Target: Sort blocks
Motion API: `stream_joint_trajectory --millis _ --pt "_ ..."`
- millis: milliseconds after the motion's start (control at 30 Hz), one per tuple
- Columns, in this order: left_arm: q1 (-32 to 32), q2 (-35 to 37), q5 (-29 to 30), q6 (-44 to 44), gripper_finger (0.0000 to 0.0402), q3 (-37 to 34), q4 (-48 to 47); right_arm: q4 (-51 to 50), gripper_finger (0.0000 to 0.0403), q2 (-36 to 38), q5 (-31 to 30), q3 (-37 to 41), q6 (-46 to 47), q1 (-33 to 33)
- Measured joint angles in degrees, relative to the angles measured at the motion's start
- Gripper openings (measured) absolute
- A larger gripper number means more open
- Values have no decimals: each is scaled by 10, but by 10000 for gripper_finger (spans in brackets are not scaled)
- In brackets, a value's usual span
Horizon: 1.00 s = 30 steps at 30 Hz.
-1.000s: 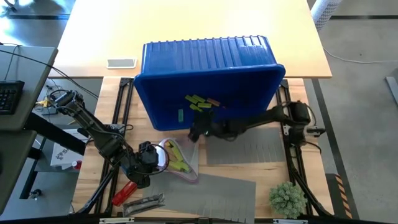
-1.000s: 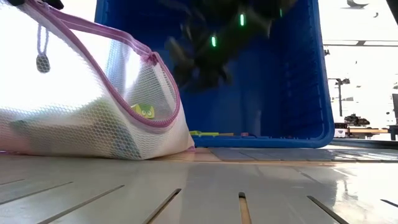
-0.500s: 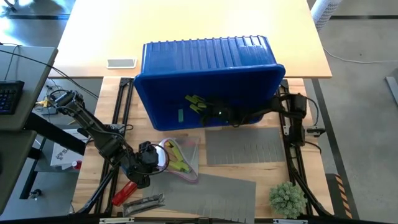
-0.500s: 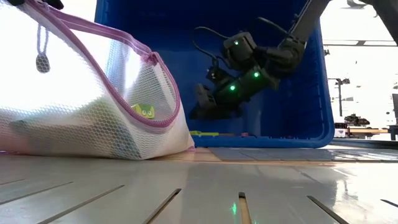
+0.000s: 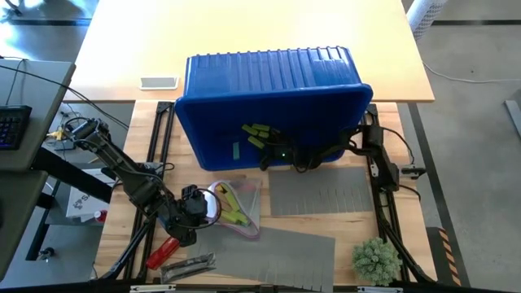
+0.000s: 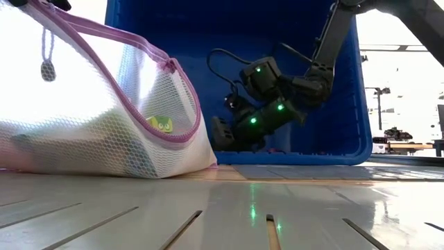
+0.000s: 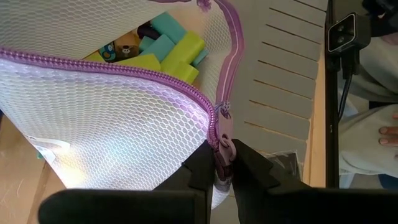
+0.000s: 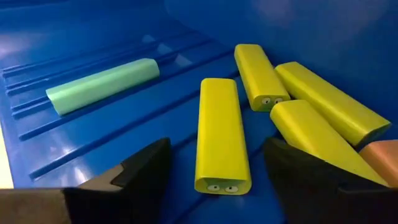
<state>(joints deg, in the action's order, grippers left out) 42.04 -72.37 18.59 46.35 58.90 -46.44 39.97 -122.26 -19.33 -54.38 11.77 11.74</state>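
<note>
**Right wrist view: yellow block lined up between open fingers**

Right wrist view shows the right gripper [image 8: 214, 180] spread wide and empty inside the blue bin [image 5: 326, 77]. A lime block [image 8: 222, 134] is seen just ahead, its long axis running straight away between the fingers; more blocks [image 5: 259, 134] lie beside it. The left gripper [image 7: 222, 167], nearer the front left, is clamped on the mesh bag [image 7: 112, 118] at its zipper.
</note>
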Motion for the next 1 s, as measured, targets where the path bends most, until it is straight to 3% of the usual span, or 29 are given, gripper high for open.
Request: stream_joint_trajectory --millis 167,367,500,633,833,1000 --pt "0 0 0 0 24 0 0 2 208 -1 4 0 2 1" --pt "0 0 0 0 24 0 0 4 89 -1 7 0 -7 1" --pt "0 0 0 0 24 0 0 18 86 9 -4 2 -25 -17" --pt "0 0 0 0 24 0 0 48 86 77 -11 2 -54 -62" --pt "0 0 0 0 24 0 0 52 86 168 -92 1 -124 -196" --pt "0 0 0 0 24 0 0 50 86 168 -211 -14 -101 -309"
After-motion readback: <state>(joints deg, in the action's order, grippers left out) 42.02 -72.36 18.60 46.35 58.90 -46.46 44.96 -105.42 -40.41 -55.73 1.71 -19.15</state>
